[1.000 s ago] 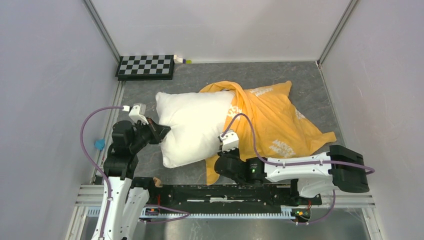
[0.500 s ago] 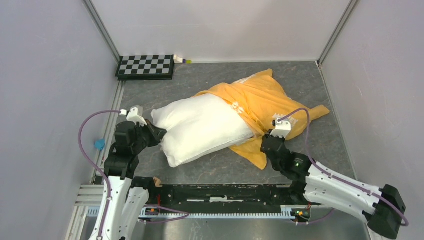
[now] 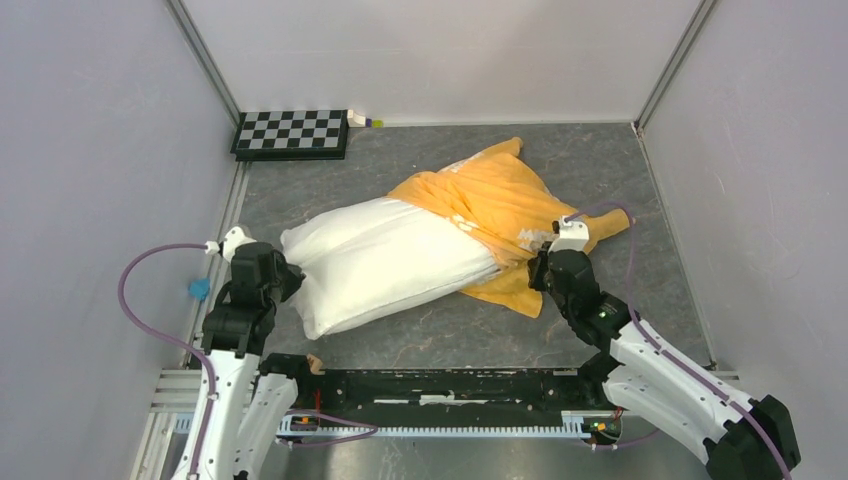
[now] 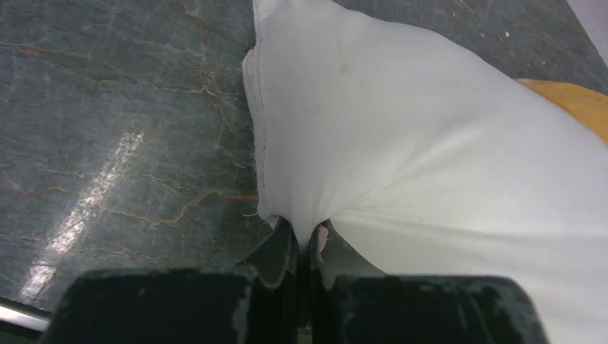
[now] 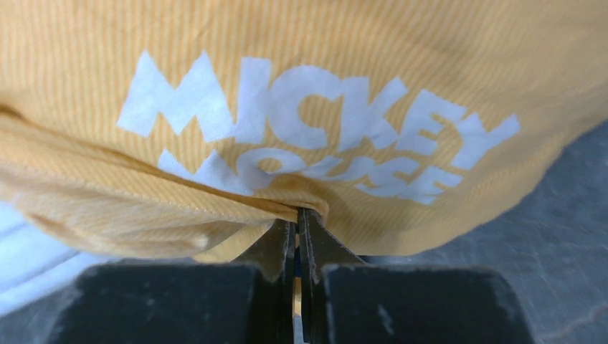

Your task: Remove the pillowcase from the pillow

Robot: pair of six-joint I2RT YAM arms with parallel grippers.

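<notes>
Left gripper (image 4: 304, 240) pinches pillow (image 4: 430, 158) edge; right gripper (image 5: 296, 223) pinches pillowcase (image 5: 323, 64) fold. Both likely soft, light: hold edges.

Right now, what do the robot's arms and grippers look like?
The left arm and right arm have white shells and black joints. A purple cable loops along each to a white wrist camera. The left gripper and right gripper are black, with scuffed edges. The right arm carries a green light.

Top view was bright, even, diffuse; soft shadow under the plump white stuffed pillow (image 3: 390, 262). Left wrist had a glare streak on dark grey marbled tabletop (image 4: 93, 193). Lettering on orange-yellow fabric pillowcase (image 5: 323, 72) was sharp; near foreground blurred, both wrists.
</notes>
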